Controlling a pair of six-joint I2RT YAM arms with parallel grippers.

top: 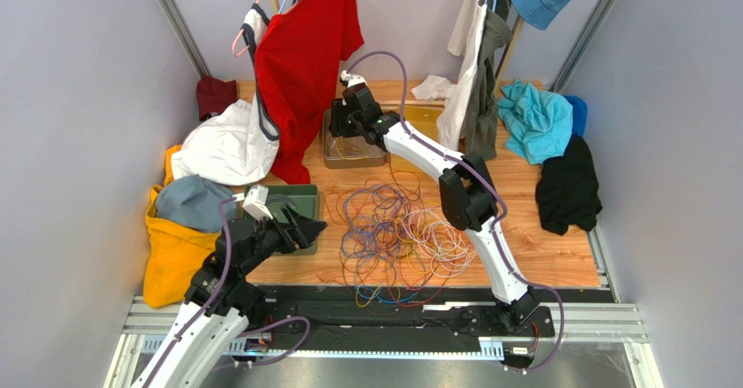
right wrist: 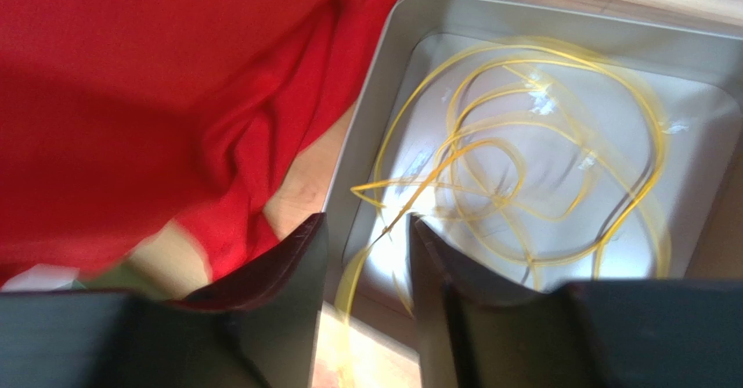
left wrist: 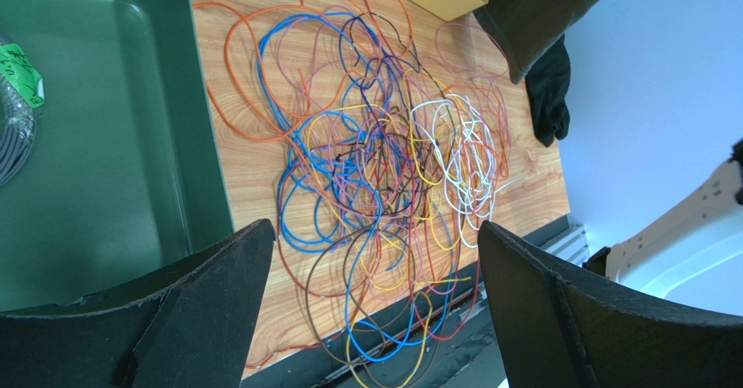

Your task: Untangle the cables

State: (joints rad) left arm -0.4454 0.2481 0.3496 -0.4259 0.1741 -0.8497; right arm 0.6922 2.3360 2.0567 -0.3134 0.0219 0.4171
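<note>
The tangled cables (top: 392, 231) lie heaped on the wooden table (top: 549, 249) beside the green tray (left wrist: 105, 196), and the left gripper (left wrist: 375, 231) is spread wide near them. The right gripper (right wrist: 366, 222) has its jaws parted over the grey tray (right wrist: 698, 66), where a loose yellow cable (right wrist: 558, 57) lies coiled

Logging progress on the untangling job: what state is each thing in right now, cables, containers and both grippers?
cable pile, tangled, loose on the table
grey tray, upright, holding yellow cable
yellow cable, apart from the pile, looped inside the grey tray
green bin, upright, mostly bare
left gripper, jaws wide apart, holding nothing
right gripper, jaws apart above the tray rim, gripping nothing
</note>
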